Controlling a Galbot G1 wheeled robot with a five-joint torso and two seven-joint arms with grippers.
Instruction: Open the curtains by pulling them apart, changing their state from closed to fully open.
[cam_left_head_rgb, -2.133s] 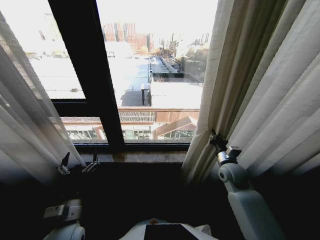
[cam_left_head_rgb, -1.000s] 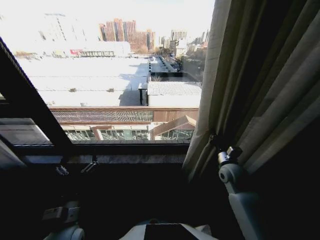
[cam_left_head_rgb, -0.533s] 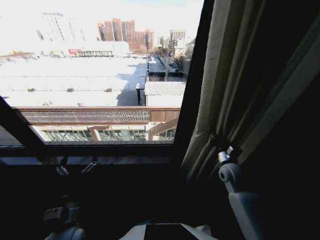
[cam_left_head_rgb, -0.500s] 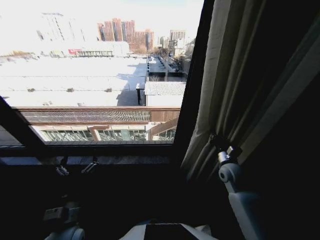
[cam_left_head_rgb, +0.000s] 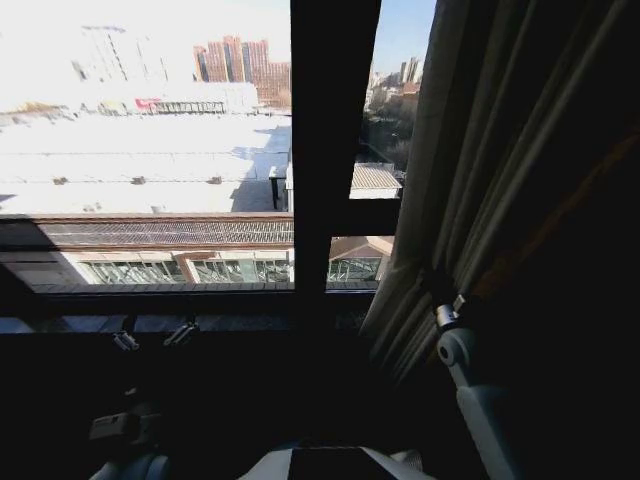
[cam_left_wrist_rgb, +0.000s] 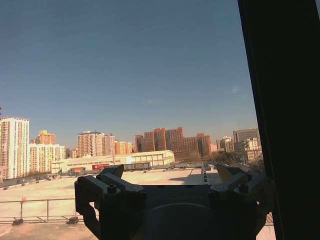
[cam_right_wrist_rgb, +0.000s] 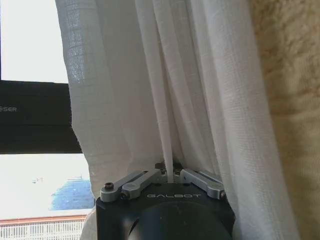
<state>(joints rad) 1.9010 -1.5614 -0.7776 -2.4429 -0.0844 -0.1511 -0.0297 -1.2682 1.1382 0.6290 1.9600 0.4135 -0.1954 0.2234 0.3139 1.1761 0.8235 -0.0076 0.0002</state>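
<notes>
Change since earlier frames: head view has swung, so the whole picture has shifted; a dark vertical window post (cam_left_head_rgb: 325, 150) now stands mid-picture where open glass showed half a second ago. Left sheer panel seen two seconds ago is out of the picture. Right gripper sits at the same spot against the fabric as before.

Curtains: sheer white panel (cam_right_wrist_rgb: 150, 90), gathered into vertical pleats on the robot's right side of the window; in head view it hangs as a bunched pale column (cam_left_head_rgb: 440, 200) running from the top edge down to the sill.

Right gripper: (cam_right_wrist_rgb: 169, 176) fingers drawn together on a fold of the sheer fabric, the pinched pleat rising straight up from between the tips. In head view the gripper (cam_left_head_rgb: 440, 300) is pressed into the lower part of the bunch, arm rising from the lower right.

Left gripper: (cam_left_wrist_rgb: 172, 177) jaws apart, nothing between them, pointed out at the glass; in head view (cam_left_head_rgb: 153, 335) it is low at the left, just below the sill and well apart from the fabric.

Drape: thicker tan cloth (cam_right_wrist_rgb: 287, 110) hangs just beside the sheer panel, on its far side from the window.

Window: dark horizontal frame bar (cam_right_wrist_rgb: 35, 117) beside the sheer edge; sill (cam_left_head_rgb: 200, 295) runs across under the glass.

Outside: rooftops and tall buildings (cam_left_wrist_rgb: 165, 142) under a clear sky.
</notes>
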